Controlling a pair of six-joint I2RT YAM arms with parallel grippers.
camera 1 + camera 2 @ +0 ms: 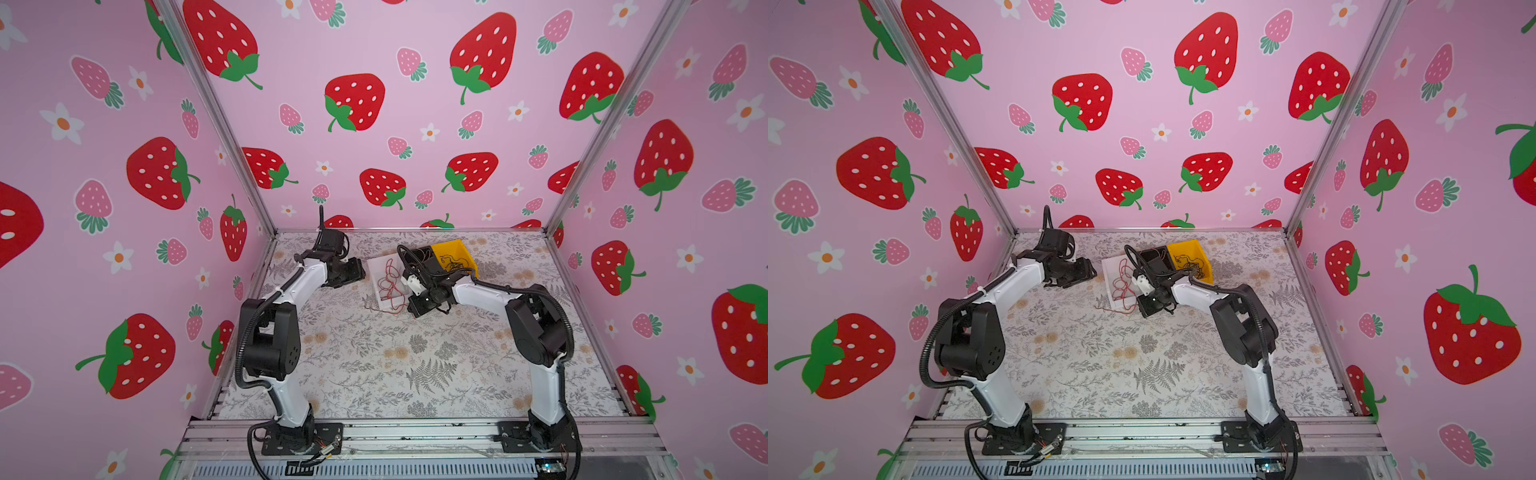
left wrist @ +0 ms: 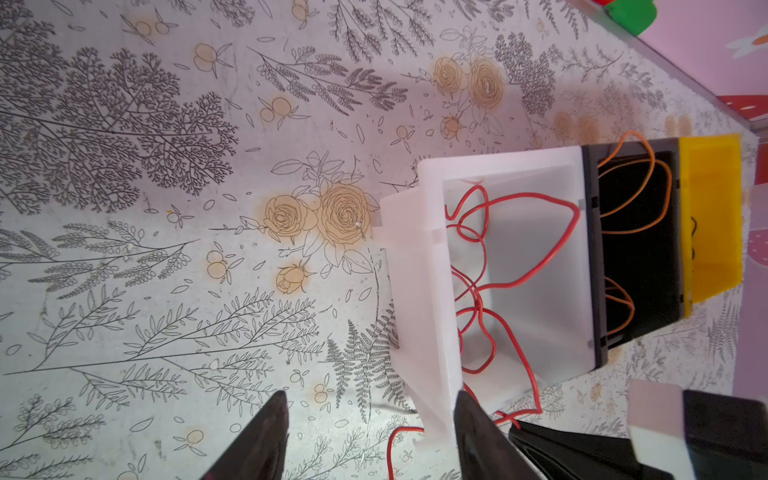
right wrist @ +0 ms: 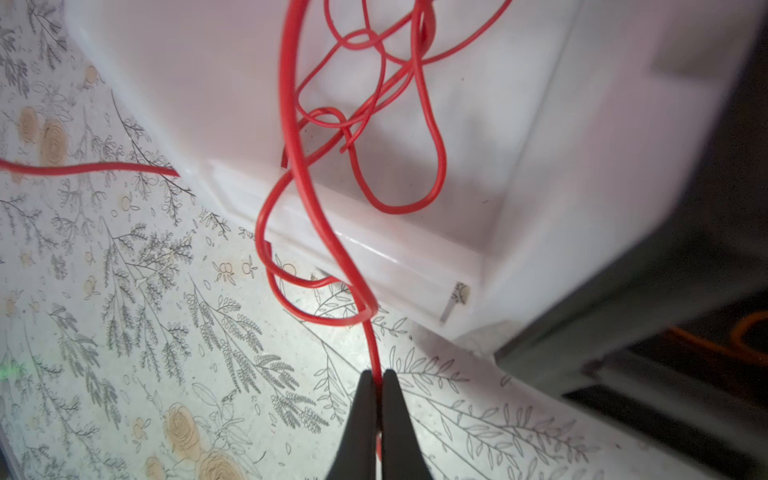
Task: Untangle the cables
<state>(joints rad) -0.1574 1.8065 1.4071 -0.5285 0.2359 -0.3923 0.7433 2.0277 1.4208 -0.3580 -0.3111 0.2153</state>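
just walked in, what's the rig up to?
Sorting tangled wires by colour, it looks like. The right tool is shut on a red wire on the mat, just outside the white bin. That wire runs over the rim into a knot of red loops inside. The left tool is open beside the same bin, gripping nothing. Orange wires sit in the black bin next door.

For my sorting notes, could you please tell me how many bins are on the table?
3, side by side: white bin, black bin in the middle, yellow bin.
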